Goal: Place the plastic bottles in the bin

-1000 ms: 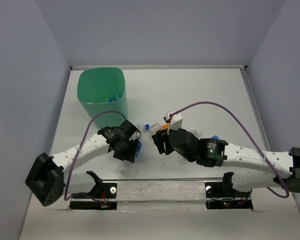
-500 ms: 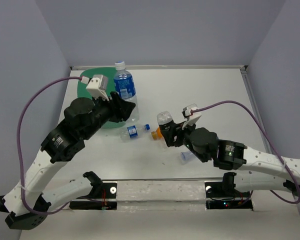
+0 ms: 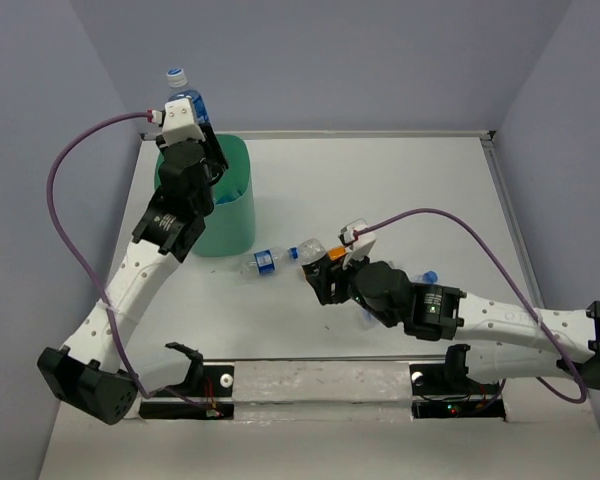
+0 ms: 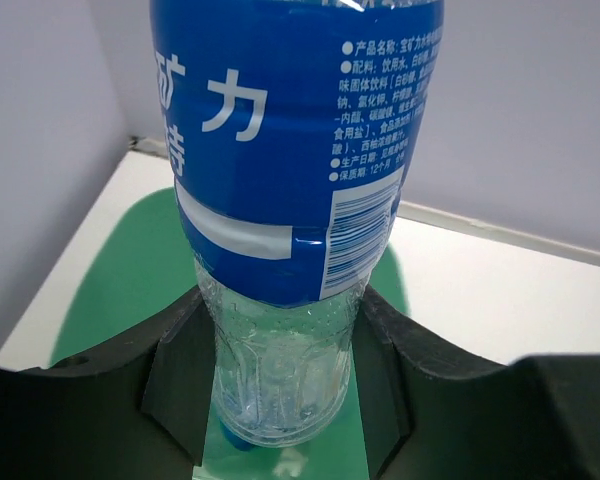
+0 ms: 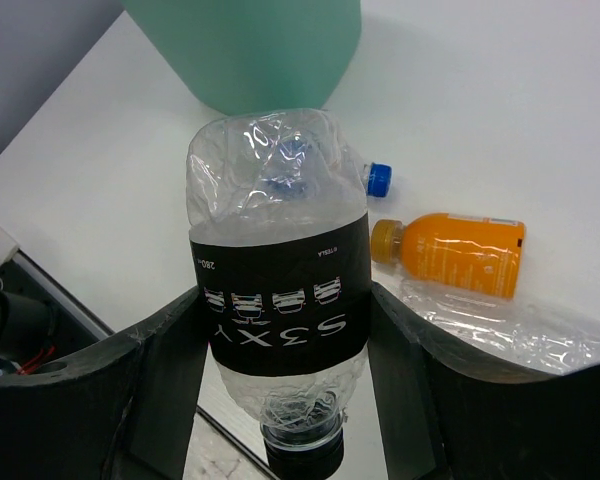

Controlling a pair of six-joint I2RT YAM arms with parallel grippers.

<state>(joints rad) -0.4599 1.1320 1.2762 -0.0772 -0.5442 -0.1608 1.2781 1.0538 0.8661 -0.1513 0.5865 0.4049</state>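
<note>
The mint-green bin (image 3: 216, 214) stands at the back left, and its inside (image 4: 120, 285) lies under my left gripper. My left gripper (image 3: 200, 142) (image 4: 280, 385) hangs over the bin's rim, shut on an upright clear bottle with a blue label (image 4: 285, 150) and a blue cap (image 3: 176, 76). My right gripper (image 3: 325, 278) (image 5: 285, 340) is well above the table's middle. It is shut on a crumpled black-labelled bottle (image 5: 280, 285), cap down. An orange bottle (image 5: 458, 252) (image 3: 323, 260) and a blue-labelled bottle (image 3: 267, 262) lie on the table.
A crushed clear bottle (image 5: 510, 330) lies just right of my right fingers. Another blue cap (image 3: 428, 275) shows behind the right forearm. Something blue (image 4: 232, 437) lies in the bin's bottom. Grey walls close in the table on the left, the right and at the back.
My left arm has lifted the blue-labelled bottle from the table and swung it up and back over the bin. My right gripper still holds the black-labelled bottle, roughly where it was.
</note>
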